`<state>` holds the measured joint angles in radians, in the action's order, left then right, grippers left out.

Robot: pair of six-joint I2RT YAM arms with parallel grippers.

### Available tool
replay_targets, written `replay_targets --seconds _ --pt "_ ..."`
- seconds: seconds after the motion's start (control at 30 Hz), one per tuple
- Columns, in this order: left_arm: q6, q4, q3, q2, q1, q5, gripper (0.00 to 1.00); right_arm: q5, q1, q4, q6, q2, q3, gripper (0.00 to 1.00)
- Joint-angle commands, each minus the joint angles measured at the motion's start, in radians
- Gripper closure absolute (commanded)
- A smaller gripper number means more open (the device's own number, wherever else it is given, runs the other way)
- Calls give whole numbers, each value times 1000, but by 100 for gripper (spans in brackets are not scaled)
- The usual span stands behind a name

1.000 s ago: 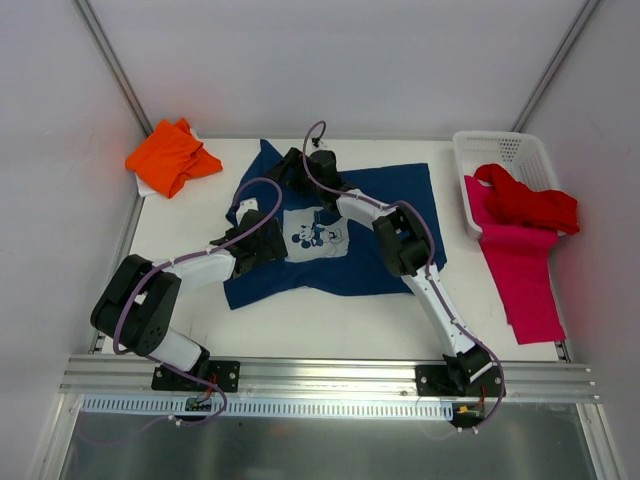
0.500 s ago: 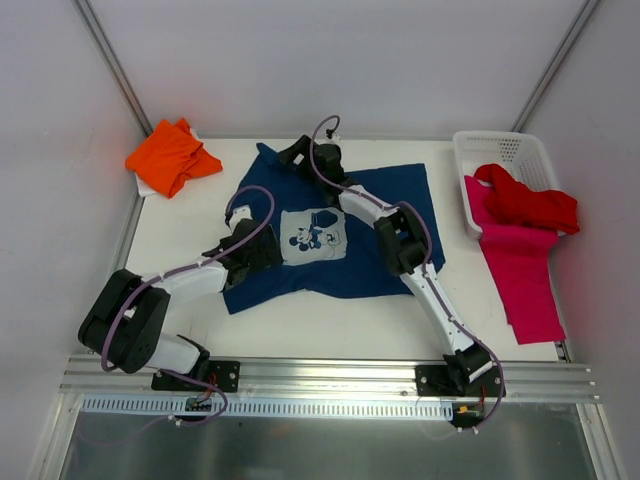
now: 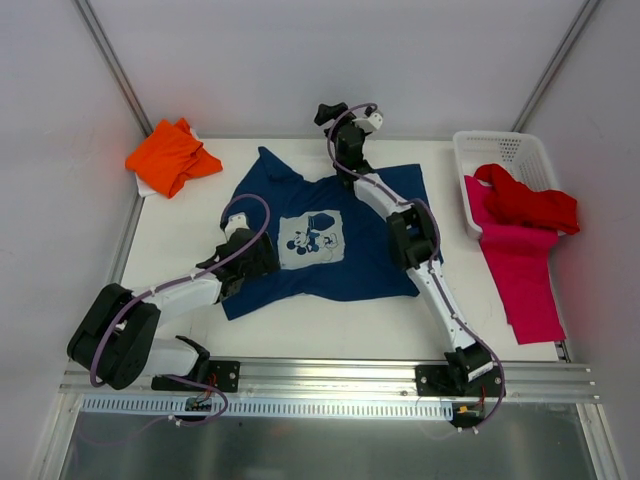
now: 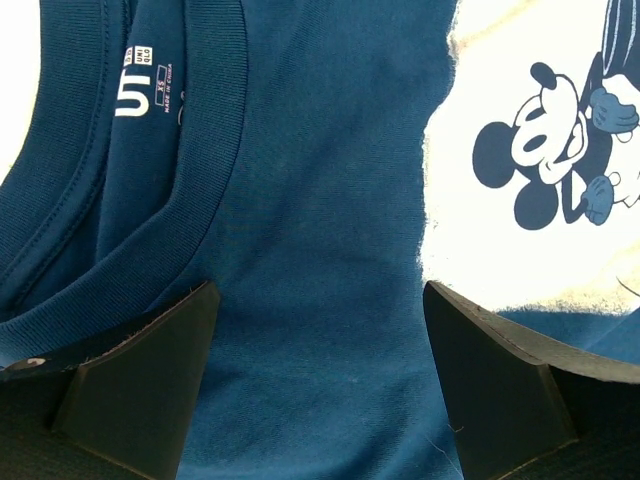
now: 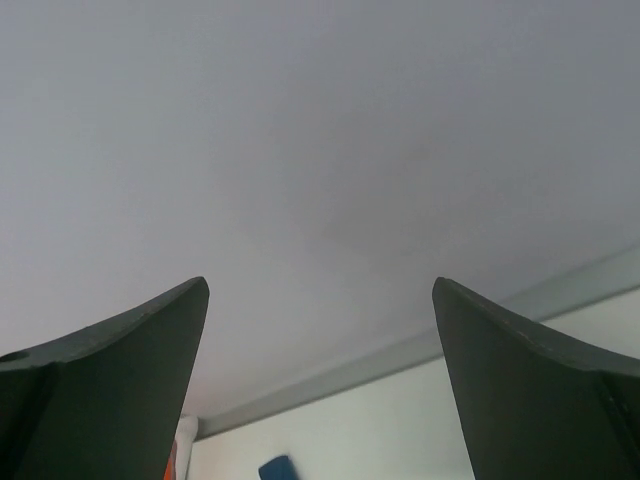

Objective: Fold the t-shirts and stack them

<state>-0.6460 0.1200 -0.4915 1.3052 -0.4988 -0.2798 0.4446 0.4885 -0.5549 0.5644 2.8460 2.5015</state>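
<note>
The navy blue t-shirt (image 3: 375, 215) lies spread on the table, its pale mouse print (image 3: 312, 238) face up. In the left wrist view the shirt (image 4: 320, 180) fills the frame, with the collar and label at upper left and the print (image 4: 540, 150) at right. My left gripper (image 3: 260, 256) is open and empty, low over the shirt by the collar (image 4: 320, 290). My right gripper (image 3: 328, 112) is open and empty, raised high by the back wall (image 5: 320, 285). The orange t-shirt (image 3: 172, 155) lies crumpled at the back left. The red t-shirt (image 3: 530, 203) and the magenta-pink t-shirt (image 3: 522, 270) are at the right.
A white mesh basket (image 3: 500, 148) stands at the back right; the red shirt lies in it and the pink one hangs out over the table's right edge. Grey walls close in the back and both sides.
My right arm has let go of the shirt's back left part and risen up and right toward the back wall. My left arm has drawn back toward me. The navy shirt lies flatter.
</note>
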Motion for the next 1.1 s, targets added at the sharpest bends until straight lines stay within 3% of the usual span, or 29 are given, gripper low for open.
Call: replay_targets --seconds 0.0,0.07,0.13,0.17,0.27,0.33,0.4,0.47,0.57,0.77,0.9,0.97,1.07 --pt "-29 -72 22 5 -14 -18 15 -45 -36 -187 -69 -207 -109 1" --pt "-24 -71 11 3 -15 -22 15 -159 -41 -176 -142 -392 -327 0" --pt "-14 -72 -12 -7 -15 -27 15 -225 -28 -26 -219 -584 -455 0" --pt "-8 -74 -19 -17 -17 -30 15 -230 -18 195 -326 -627 -452 1" --pt "11 -82 -67 -66 -18 -18 12 -188 21 451 -445 -758 -504 1" --pt "19 -101 -90 -107 -18 5 4 -316 16 534 -381 -818 -585 0" --pt "32 -114 -120 -164 -17 19 1 -398 39 750 -368 -815 -569 1" --pt "63 -140 -142 -210 -18 5 1 -283 82 1021 -406 -821 -543 1" --pt "129 -126 -186 -270 -14 -28 1 -115 162 1212 -428 -899 -655 1" --pt "264 35 -349 -146 49 59 1 -24 295 1250 -302 -1164 -1057 1" --pt "140 127 -443 99 176 241 1 49 415 1274 -202 -1412 -1323 1" --pt "77 184 -490 187 235 277 1 89 453 1328 -161 -1483 -1365 0" --pt "72 149 -620 348 259 298 12 178 519 1447 -83 -1620 -1405 1"
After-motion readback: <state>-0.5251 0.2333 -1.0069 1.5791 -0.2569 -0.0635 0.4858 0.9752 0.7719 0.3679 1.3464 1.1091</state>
